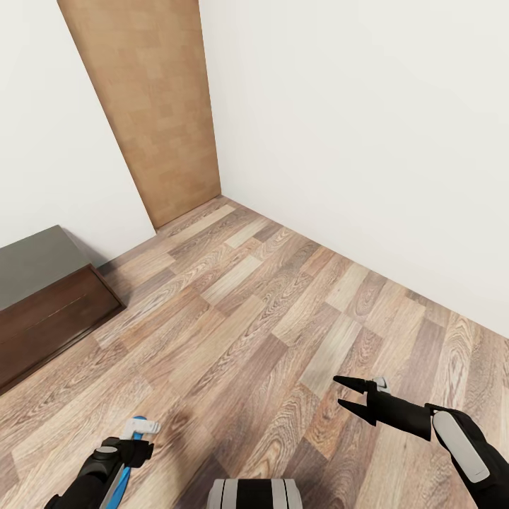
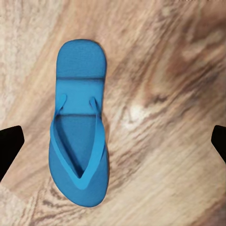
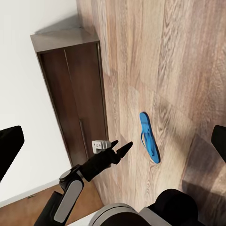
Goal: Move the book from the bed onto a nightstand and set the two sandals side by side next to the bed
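One bright blue sandal (image 2: 79,127) lies flat on the wood-plank floor, straps up. My left gripper (image 1: 138,442) hangs straight above it, open, with its dark fingertips (image 2: 9,147) spread wide and apart from the sandal. In the head view a strip of the sandal (image 1: 121,486) shows under that arm. The right wrist view has the same sandal (image 3: 149,137) beside the left gripper (image 3: 117,148). My right gripper (image 1: 346,394) is open and empty, held above bare floor to the right. The book, bed and nightstand are out of view.
A long low dark brown cabinet (image 1: 49,318) with a grey top stands against the left wall, close to the sandal. A light wooden door (image 1: 159,106) fills the room's corner. White walls (image 1: 367,141) bound the floor ahead and to the right.
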Available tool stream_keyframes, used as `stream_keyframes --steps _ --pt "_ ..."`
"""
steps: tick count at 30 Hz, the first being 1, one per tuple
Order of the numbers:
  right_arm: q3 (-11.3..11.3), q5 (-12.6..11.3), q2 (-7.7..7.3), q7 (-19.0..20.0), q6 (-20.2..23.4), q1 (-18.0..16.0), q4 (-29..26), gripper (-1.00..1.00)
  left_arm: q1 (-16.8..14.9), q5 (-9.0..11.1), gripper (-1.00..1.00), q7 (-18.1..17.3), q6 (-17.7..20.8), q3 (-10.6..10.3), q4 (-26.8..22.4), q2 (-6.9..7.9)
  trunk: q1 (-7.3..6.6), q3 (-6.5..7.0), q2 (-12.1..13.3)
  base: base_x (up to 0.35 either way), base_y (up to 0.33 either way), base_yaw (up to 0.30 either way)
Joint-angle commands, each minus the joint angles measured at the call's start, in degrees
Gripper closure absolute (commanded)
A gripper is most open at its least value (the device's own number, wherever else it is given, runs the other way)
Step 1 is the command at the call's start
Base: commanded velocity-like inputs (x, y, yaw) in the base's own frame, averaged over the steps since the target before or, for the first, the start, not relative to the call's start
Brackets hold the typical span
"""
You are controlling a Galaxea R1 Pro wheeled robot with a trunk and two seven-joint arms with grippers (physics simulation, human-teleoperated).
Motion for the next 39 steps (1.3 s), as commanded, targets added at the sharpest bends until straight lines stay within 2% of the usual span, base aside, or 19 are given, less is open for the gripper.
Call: stream_keyframes --steps 1,7,8,9,12,15,21,25,28,33,37,39 --pt "-0.09 0.3 0.01 0.34 0.25 -0.03 0.01 -1.0 -0.01 -0.48 -1.0 -0.12 0.26 0.04 -0.1 -0.01 -0.01 -0.04 -0.02 0.0 0.0 0.0" --pt "-0.02 0.42 0.02 0.34 0.25 -0.01 0.01 -1.0 -0.01 -0.52 -1.0 0.96 0.21 0.12 -0.17 -0.01 -0.01 -0.04 -0.02 0.0 0.0 0.0" --pt "-0.04 0.46 0.01 0.34 0.25 -0.02 0.01 -1.0 -0.01 -0.49 -1.0 6.46 0.17 0.19 -0.15 -0.05 -0.01 -0.04 -0.02 0.0 0.0 0.0" --pt "-0.04 0.47 0.01 0.34 0.25 -0.03 0.01 -1.0 -0.01 -0.42 -1.0 9.73 0.14 0.2 -0.13 -0.07 -0.01 -0.04 -0.02 0.0 0.0 0.0" --pt "-0.06 0.5 0.01 0.34 0.25 -0.03 0.01 -1.0 -0.01 -0.24 -1.0 16.38 0.03 0.1 -0.1 -0.14 -0.01 -0.04 -0.02 0.0 0.0 0.0" --pt "-0.08 0.49 0.01 0.34 0.25 -0.01 0.01 -1.0 -0.01 -0.19 -1.0 18.2 0.0 0.06 -0.07 -0.14 -0.01 -0.04 -0.02 0.0 0.0 0.0" --pt "-0.07 0.52 0.02 0.34 0.25 -0.03 0.01 -1.0 -0.01 -0.17 -1.0 18.48 -0.01 -0.01 0.09 -0.25 -0.01 -0.04 -0.02 0.0 0.0 0.0" --pt "-0.02 0.5 0.03 0.34 0.25 -0.03 0.01 -1.0 -0.01 -0.21 -1.0 15.33 -0.08 -0.03 0.19 -0.56 -0.01 -0.04 -0.02 0.0 0.0 0.0" --pt "0.0 0.53 0.04 0.29 0.25 -0.02 0.01 -1.0 -0.01 -0.25 -1.0 9.46 -0.24 0.02 0.25 -0.62 -0.01 -0.04 -0.02 0.0 0.0 0.0" --pt "0.02 0.52 0.08 0.3 0.25 -0.03 0.01 -1.0 -0.01 -0.28 -1.0 7.2 -0.46 0.09 0.26 -0.57 -0.01 -0.04 -0.02 0.0 0.0 0.0" --pt "0.07 0.52 0.09 0.28 0.25 -0.01 0.01 -1.0 -0.01 -0.3 -1.0 6.73 -0.52 0.2 0.26 -0.55 -0.01 -0.04 -0.02 0.0 0.0 0.0" --pt "0.13 0.55 0.1 0.26 0.25 -0.01 0.01 -1.0 -0.01 -0.33 -1.0 6.65 -0.53 0.21 0.26 -0.54 0.04 -0.48 -0.04 0.0 0.0 0.0"
